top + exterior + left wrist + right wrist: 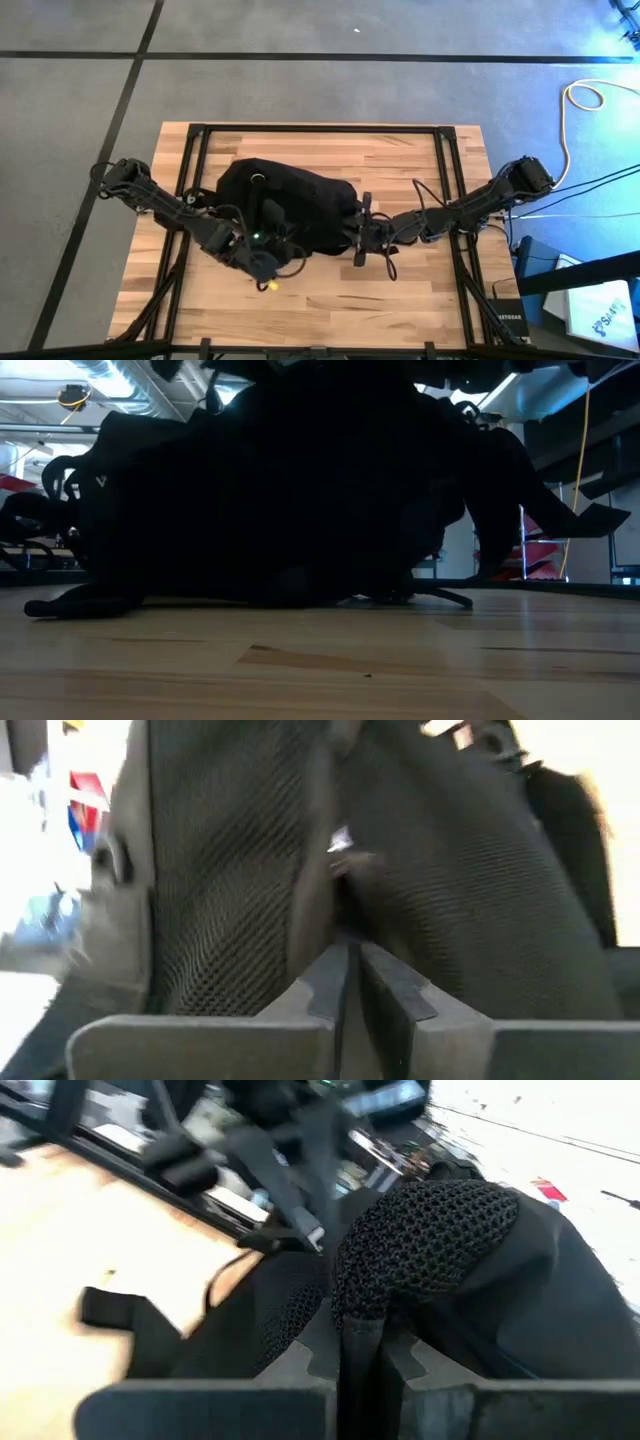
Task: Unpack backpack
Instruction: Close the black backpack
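On backpack (280, 490), small white logo (101, 482)

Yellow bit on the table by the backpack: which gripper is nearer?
Left. The left gripper sits just beside the yellow bit; the right gripper is across the backpack.

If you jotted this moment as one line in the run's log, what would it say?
step: unpack backpack | left gripper: shut on backpack fabric, near side | right gripper: shut on mesh padding, backpack's right end | contents: none out on table
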Robot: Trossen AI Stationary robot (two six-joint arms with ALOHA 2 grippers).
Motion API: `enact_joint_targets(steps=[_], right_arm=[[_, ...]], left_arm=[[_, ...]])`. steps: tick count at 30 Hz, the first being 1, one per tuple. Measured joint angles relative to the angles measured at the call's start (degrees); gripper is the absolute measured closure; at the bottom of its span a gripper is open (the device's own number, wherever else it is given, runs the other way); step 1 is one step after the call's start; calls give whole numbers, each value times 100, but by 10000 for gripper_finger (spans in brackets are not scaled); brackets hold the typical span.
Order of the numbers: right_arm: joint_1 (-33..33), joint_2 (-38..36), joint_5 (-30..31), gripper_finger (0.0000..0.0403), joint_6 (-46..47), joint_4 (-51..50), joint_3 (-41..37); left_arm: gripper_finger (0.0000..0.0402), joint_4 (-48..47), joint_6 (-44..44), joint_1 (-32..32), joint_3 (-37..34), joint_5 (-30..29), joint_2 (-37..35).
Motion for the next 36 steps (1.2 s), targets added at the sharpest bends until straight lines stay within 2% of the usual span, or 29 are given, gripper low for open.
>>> enact_joint_targets(steps=[3, 6, 9, 14, 18, 21, 25, 33, 35, 36], right_arm=[[0, 0, -278, 403, 6, -149, 92], [2, 1, -314, 403, 19, -205, 166], [2, 4, -316, 403, 15, -314, 253], [6, 9, -329, 403, -7, -395, 353], [115, 2, -359, 403, -56, -300, 361], [339, 2, -289, 403, -322, -275, 361], [572, 0, 20, 403, -603, -252, 359], [584, -101, 272, 403, -610, -350, 359], [584, -108, 493, 403, -615, -347, 359], [586, -110, 630, 403, -619, -353, 359]], left_arm=[[399, -143, -353, 276, 0, 214, 36], [400, -75, -453, 582, 2, 831, 197], [400, 115, -452, 794, 1, 953, 503], [400, 935, -258, 861, -7, 728, 691], [400, 1143, -122, 811, -9, -103, 692], [400, 848, -161, 846, -7, -387, 692], [400, 101, -770, 924, 3, -596, 692], [400, -1268, -1700, 1001, 7, -995, 624], [400, -1662, -1977, 997, 2, -1150, 589], [400, -1690, -2052, 977, 8, -1047, 536]])
